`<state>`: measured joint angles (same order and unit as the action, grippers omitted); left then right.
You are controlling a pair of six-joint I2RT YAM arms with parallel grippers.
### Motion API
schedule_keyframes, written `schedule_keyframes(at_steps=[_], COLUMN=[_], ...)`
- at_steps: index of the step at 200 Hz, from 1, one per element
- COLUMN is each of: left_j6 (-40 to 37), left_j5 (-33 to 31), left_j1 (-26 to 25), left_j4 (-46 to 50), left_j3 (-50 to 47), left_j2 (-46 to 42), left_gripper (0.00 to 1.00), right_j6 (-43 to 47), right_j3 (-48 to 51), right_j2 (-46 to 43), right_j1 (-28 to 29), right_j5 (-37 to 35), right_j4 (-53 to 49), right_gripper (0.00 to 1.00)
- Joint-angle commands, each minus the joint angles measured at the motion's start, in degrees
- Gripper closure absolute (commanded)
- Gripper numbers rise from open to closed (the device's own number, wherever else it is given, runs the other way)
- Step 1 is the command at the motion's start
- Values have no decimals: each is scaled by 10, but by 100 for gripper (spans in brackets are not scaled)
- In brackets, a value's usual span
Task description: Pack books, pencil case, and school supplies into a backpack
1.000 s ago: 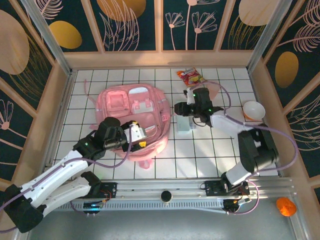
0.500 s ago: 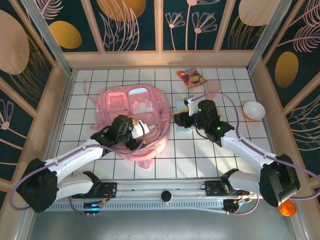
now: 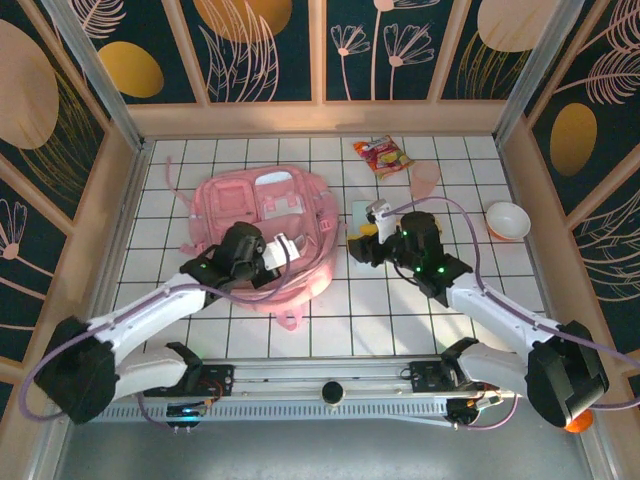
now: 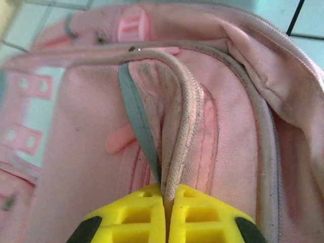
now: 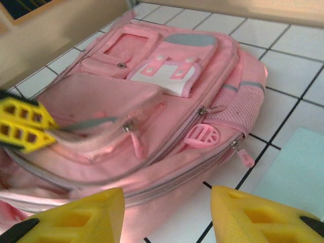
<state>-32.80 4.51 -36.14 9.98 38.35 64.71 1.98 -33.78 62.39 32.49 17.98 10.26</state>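
Note:
The pink backpack (image 3: 262, 215) lies flat at centre-left of the tiled table. My left gripper (image 3: 283, 248) is shut on the raised edge of its front flap (image 4: 177, 126); the piped seam runs between the yellow fingers (image 4: 202, 220). In the right wrist view the backpack (image 5: 167, 101) fills the middle, and the flap's edge is between the left gripper's fingers (image 5: 20, 126). My right gripper (image 3: 362, 246) stands open just right of the backpack, nothing between its fingers (image 5: 253, 217). The pale blue-green pencil case (image 5: 298, 162) lies on the tiles beside it. The books and school supplies are out of view.
A red-orange snack packet (image 3: 383, 155) and a pink cup (image 3: 426, 178) lie at the back right. A white bowl (image 3: 507, 220) sits near the right wall. Wooden walls (image 3: 110, 230) enclose the table. An orange ball (image 3: 573, 413) rests outside at the front right.
The left gripper has shut on the backpack's flap edge. The right arm has raised its gripper a little, beside the backpack.

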Motion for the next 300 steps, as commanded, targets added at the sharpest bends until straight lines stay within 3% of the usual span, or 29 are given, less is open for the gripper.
schedule_keyframes(at_steps=[1,52,88,106,160,194,249,288,300], left_j6=[-13,-69,-55,-35,22,41,54,7,-6], left_j5=[90,107,39,36,50,62,97,91,100], left_j1=[23,36,36,37,36,36,36,37,38], left_j4=[10,68,61,65,44,35,21,34,38], left_j3=[55,61,64,72,74,88,127,101,89], left_j2=[-80,-139,-128,-118,-104,-112,-114,-124,-131], left_gripper=[100,100,100,100,100,100,100,100,100], right_j6=[92,249,328,333,219,145,71,102,110], right_j3=[3,-94,-188,-201,-119,-37,40,39,33], right_j2=[-5,109,202,204,76,77,133,40,9], right_j1=[-8,-54,-56,-26,157,232,255,245,220], right_j5=[45,102,106,105,0,-50,-97,-82,-63], right_j4=[26,-57,-157,-182,-72,40,144,85,38], right_gripper=[51,48,48,48,55,62,65,51,42])
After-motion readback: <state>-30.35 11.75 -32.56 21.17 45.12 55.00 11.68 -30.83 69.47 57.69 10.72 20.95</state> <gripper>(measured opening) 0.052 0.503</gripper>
